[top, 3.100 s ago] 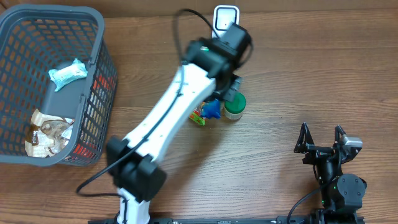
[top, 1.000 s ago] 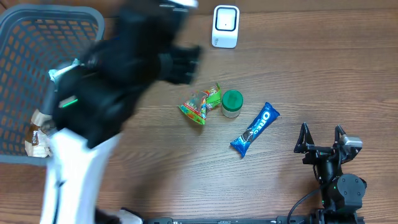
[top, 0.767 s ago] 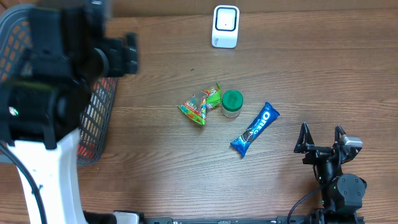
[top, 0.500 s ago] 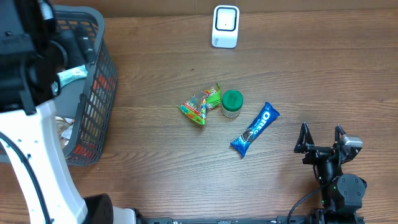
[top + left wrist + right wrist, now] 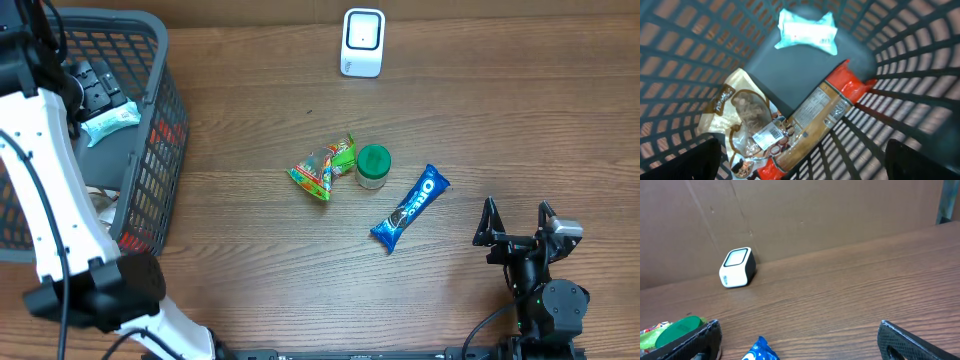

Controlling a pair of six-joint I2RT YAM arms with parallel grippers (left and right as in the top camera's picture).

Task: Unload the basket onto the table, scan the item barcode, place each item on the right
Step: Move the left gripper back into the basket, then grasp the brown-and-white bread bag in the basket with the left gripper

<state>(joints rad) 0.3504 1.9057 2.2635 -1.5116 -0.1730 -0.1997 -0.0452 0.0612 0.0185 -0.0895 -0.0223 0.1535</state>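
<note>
Three items wait unheld on the wooden table [image 5: 500, 120] at the centre of the overhead frame. A bright candy bag [image 5: 324, 168] lies close against a green-lidded jar [image 5: 374, 166]; whether they touch I cannot tell. A blue biscuit packet [image 5: 410, 207] lies slanted just to their lower right, apart from both. Well above them, at the top centre of that frame, the white scanner [image 5: 362, 42] stands alone by the table's far edge. In my right wrist view it sits at the left against a brown cardboard wall.

At the upper left of the overhead frame is a dark mesh basket [image 5: 160, 130] with three more packets in it. My left wrist view looks straight down into it. A teal packet [image 5: 806, 30] lies flat at the top of that frame. An orange-red packet [image 5: 815, 120] runs diagonally from the lower centre to the right, against the mesh wall. A brown-and-white packet [image 5: 740, 115] lies at the lower left, its white barcode label facing up where it meets the orange-red one.

My left gripper [image 5: 97, 86] hangs over the basket with its jaws spread wide. It has hold of nothing, and the fingertips frame the bottom corners of the wrist view above the packets.

My right gripper [image 5: 517, 225] is at the lower right of the overhead frame, well apart from every item. Its jaws are fully spread and empty, pointing up the frame toward the scanner's side of the table.
</note>
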